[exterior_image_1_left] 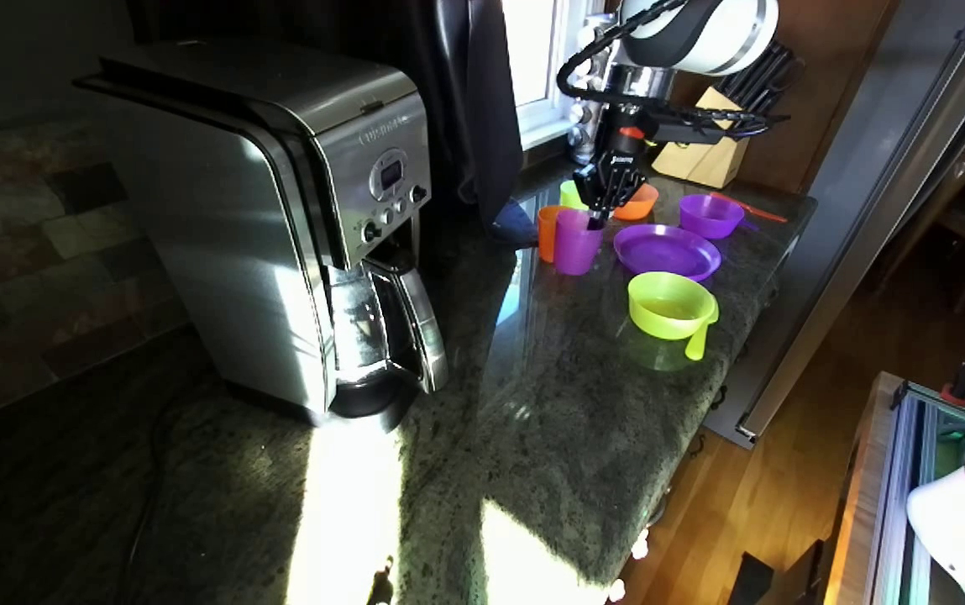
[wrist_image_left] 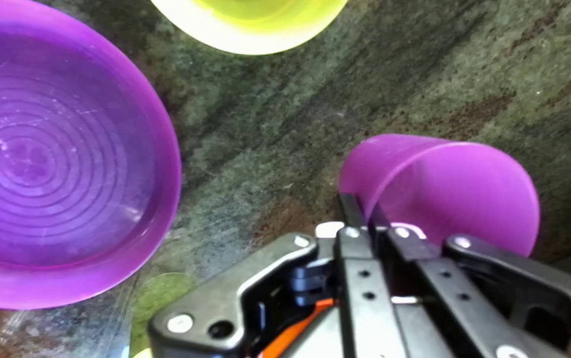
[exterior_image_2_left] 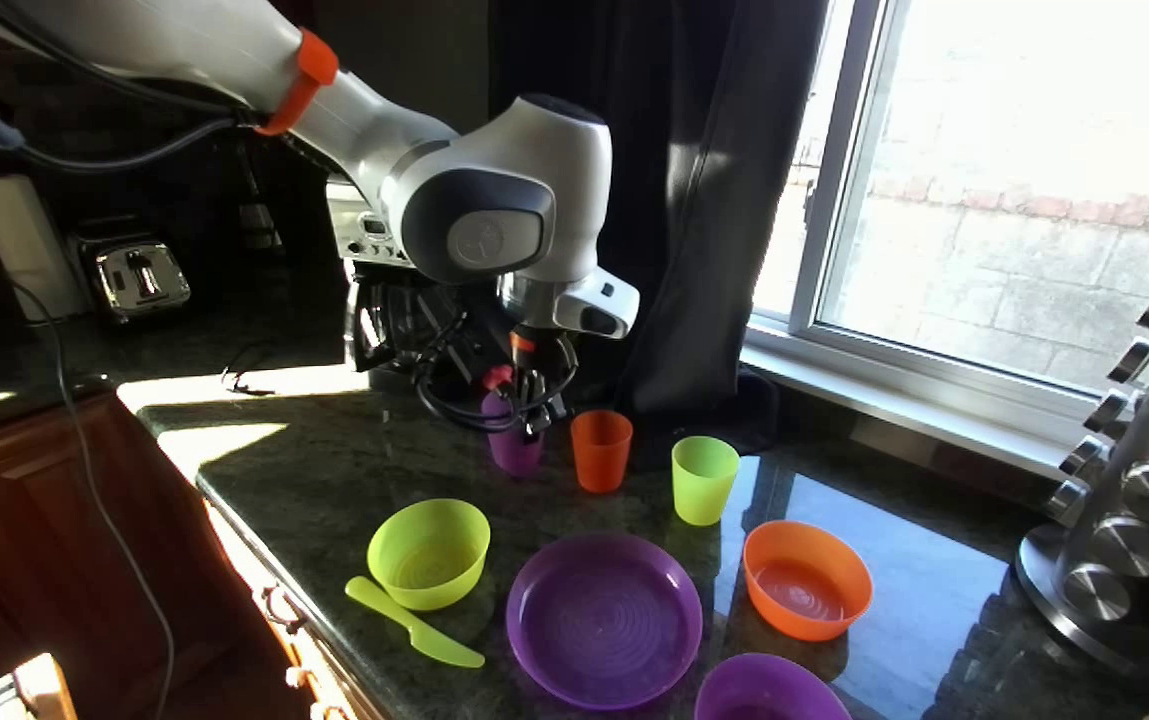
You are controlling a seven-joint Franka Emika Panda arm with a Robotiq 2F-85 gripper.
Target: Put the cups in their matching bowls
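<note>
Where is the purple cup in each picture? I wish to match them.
In an exterior view: purple cup, above and right of centre.
In an exterior view: purple cup, below and left of centre.
Wrist view: purple cup, right of centre.
Shared landmark: purple plate, in every view.

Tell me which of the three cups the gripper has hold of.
The purple cup: the gripper pinches its rim, while the orange cup and yellow-green cup stand upright, ungripped.

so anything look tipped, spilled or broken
Nothing stands out. The purple cup, orange cup and yellow-green cup are upright; the purple bowl, orange bowl and lime bowl sit right way up. No spill or crack shows. The jaws straddle the purple cup's wall, which suits the task.
</note>
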